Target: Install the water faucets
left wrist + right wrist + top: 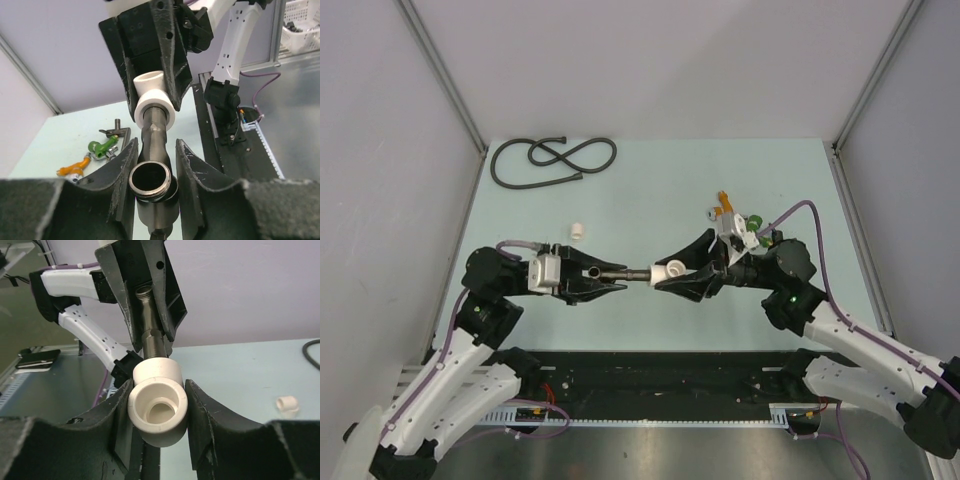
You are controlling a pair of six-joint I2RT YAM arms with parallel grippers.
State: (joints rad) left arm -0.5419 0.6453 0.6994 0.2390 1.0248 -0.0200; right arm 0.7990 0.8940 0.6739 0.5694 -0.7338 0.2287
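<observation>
We are holding a dark metal faucet (638, 274) in mid-air with our left gripper (623, 279), its jaws narrowed around the faucet's body. Our right gripper (660, 277) is clamping a white fitting (671, 270). The faucet's long axis is running level from left to right, its stem entering the fitting's mouth, midway between both arms

Bright, even overhead light; soft faint shadows on the pale green table (650, 190). Top view sharp, edges slightly bowed. Wrist views: near finger pads (60, 210) dark and blurred, small glint on faucet (150, 179) rim, white fitting (157, 407) fairly sharp, background soft.
</observation>
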